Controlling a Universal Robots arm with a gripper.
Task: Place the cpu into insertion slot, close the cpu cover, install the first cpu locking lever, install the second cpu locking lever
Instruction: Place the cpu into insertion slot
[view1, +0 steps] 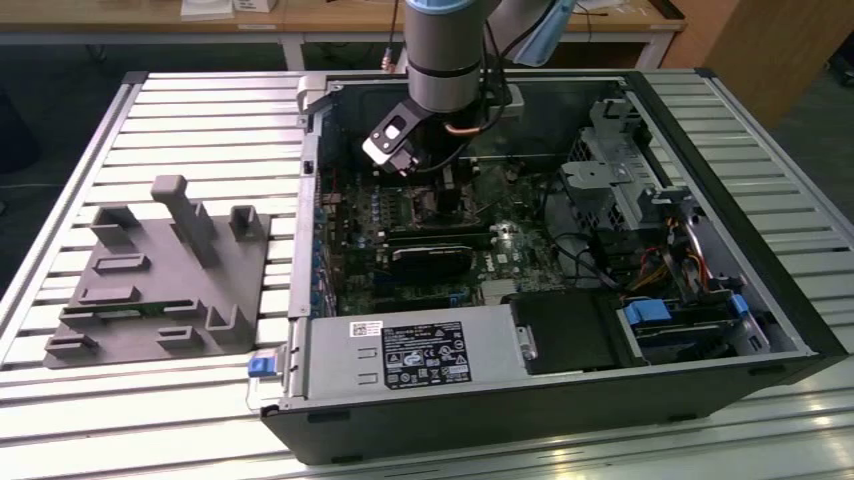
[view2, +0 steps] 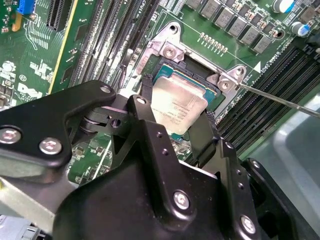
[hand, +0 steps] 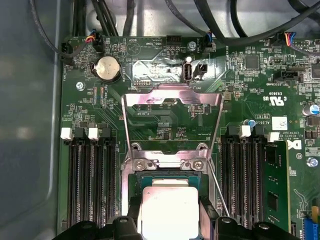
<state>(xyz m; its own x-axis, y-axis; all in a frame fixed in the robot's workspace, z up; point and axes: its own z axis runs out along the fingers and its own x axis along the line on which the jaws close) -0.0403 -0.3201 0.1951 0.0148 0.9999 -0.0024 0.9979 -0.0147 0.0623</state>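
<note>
Black fingers (view2: 141, 107): the two on the gripper (view2: 175, 114) are pinching the cpu (view2: 179, 100) by opposite edges.
Gripper: it points down into the open computer case (view1: 561, 415), over the middle of the green board (hand: 250, 100).
Cpu: silvery-grey top facing up, directly over the insertion slot (view2: 192, 75) and inside its rim. It looks close to level. I cannot tell from these angles whether it rests on the socket bed or hangs just above it.
Insertion slot: black-rimmed, with a narrow band showing beyond the chip on the side toward the screwed hinge bracket (hand: 167, 162).
Cpu cover (hand: 172, 95): a silvery frame swung up and back from the socket, clear of the chip, with the board visible through its window.
Locking lever (hand: 219, 192): a thin wire rod beside the socket, raised and not hooked down.
Step in hand: placing the chip, in my judgement. The cover is open and the lever is not latched.
Doing it well: hold the chip flat and square to the rim, and bring it straight down with no sideways slide and no pressing. The pinch should loosen only once all four edges lie inside the rim. The fingers flank the socket closely, so they need to part without nudging the chip.
Risk: a tilted or skewed seating could harm the socket's contacts, and the upright cover could tip forward onto the fingers.
</note>
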